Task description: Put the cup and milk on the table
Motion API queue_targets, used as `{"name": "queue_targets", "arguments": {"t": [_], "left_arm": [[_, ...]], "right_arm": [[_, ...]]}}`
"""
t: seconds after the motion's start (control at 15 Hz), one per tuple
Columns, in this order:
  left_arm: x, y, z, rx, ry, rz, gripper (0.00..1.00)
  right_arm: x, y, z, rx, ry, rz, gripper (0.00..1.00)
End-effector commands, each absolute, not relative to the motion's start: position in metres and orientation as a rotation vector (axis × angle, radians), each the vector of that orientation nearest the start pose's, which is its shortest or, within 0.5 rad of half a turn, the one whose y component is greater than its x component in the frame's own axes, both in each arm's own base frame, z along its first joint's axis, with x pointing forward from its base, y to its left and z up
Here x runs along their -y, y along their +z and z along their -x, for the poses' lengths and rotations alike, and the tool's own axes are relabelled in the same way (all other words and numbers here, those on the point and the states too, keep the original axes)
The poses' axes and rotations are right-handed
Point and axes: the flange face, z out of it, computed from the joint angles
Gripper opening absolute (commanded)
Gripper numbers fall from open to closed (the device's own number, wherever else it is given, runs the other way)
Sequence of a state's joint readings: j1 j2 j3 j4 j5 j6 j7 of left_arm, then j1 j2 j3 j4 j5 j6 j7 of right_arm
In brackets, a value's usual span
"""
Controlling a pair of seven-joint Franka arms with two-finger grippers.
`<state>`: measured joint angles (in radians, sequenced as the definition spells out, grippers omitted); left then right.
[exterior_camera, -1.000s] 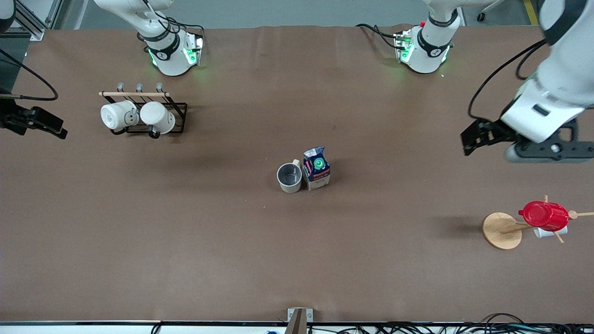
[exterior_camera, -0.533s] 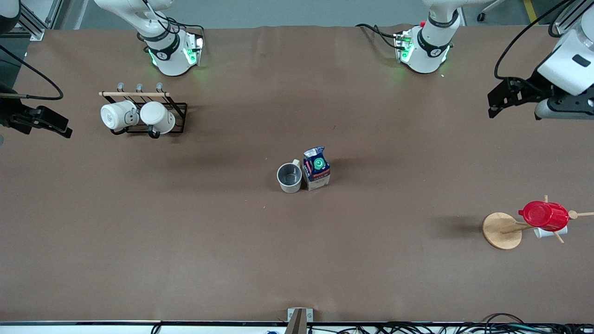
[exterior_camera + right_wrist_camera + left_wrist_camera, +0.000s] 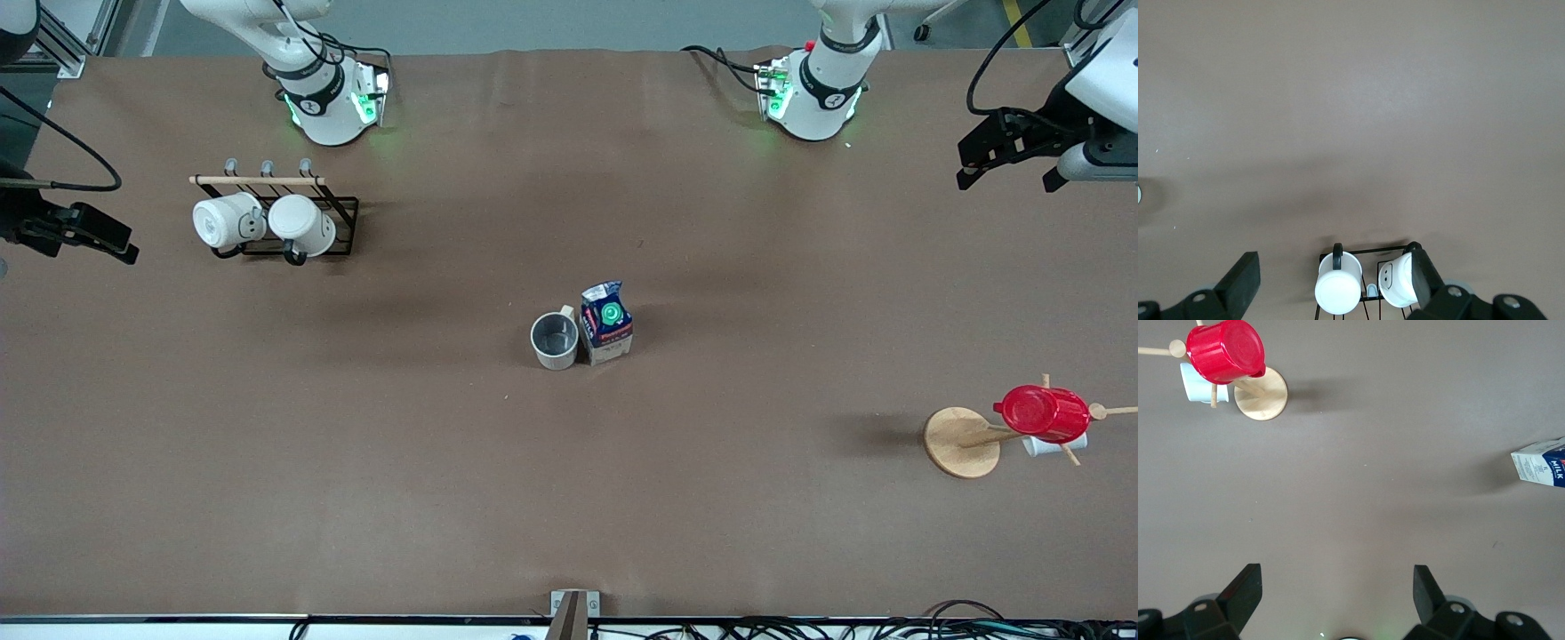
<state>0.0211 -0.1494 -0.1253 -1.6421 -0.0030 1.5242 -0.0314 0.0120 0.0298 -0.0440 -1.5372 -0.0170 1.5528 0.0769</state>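
The cup (image 3: 555,340), beige with a grey inside, stands upright on the brown table (image 3: 569,498) near its middle. The milk (image 3: 606,324) stands upright right beside it, on the side toward the left arm's end; the two look to be touching. The milk also shows at the edge of the left wrist view (image 3: 1541,463). My left gripper (image 3: 1006,180) is open and empty, up in the air over the left arm's end of the table (image 3: 1335,583). My right gripper (image 3: 107,244) is open and empty over the right arm's end, above the mug rack (image 3: 1333,270).
A black wire rack (image 3: 276,218) with two white mugs (image 3: 1338,290) stands near the right arm's base. A wooden mug tree on a round disc (image 3: 960,442) holds a red cup (image 3: 1042,412) at the left arm's end; both show in the left wrist view (image 3: 1225,350).
My left gripper has drawn back toward the robots' side and the table's end, away from the mug tree. The right gripper has barely shifted. Cup and milk have not moved.
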Motion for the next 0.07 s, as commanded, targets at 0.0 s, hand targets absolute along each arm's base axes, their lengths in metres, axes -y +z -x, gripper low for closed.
{"name": "queue_targets", "arguments": {"t": [0.0], "left_arm": [[0.0641, 0.6729, -0.497, -0.146, -0.062, 3.129, 1.0]], "right_arm": [[0.0187, 0.6273, -0.5564, -0.174, 0.022, 3.139, 1.0]]}}
